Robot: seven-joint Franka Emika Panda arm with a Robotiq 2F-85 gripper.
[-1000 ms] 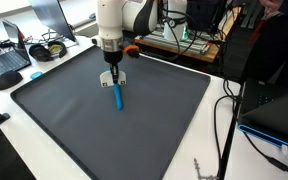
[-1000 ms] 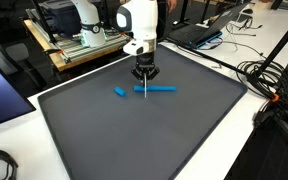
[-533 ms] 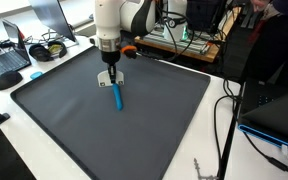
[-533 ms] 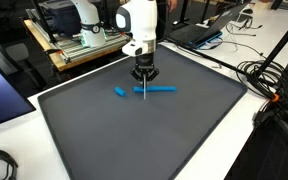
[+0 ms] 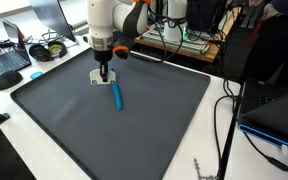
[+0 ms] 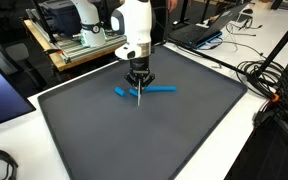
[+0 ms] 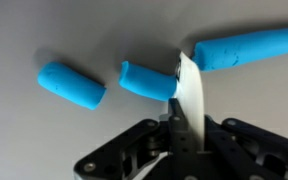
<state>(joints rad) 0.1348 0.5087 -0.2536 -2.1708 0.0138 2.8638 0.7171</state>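
Dark matting (image 5: 144, 130) covered the bench (image 5: 206, 150). The end effector (image 7: 174, 130) was clamped on a white blade (image 7: 188, 95), which stood between a long blue roll (image 7: 247, 48) and a cut piece (image 7: 147, 81); another piece (image 7: 71, 84) lay nearby.

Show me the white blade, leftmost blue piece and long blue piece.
white blade (image 7: 189, 95), wrist view, flat face.
leftmost blue piece (image 7: 72, 85), wrist view, its middle.
long blue piece (image 7: 249, 48), wrist view, its middle.

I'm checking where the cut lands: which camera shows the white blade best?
The wrist view: the white blade is large and clear, standing between the middle blue piece and the long blue piece. In exterior view 2 it is at most a thin pale sliver under the gripper, too small to judge; in exterior view 1 its white face shows, but the blue pieces around it are hard to judge.
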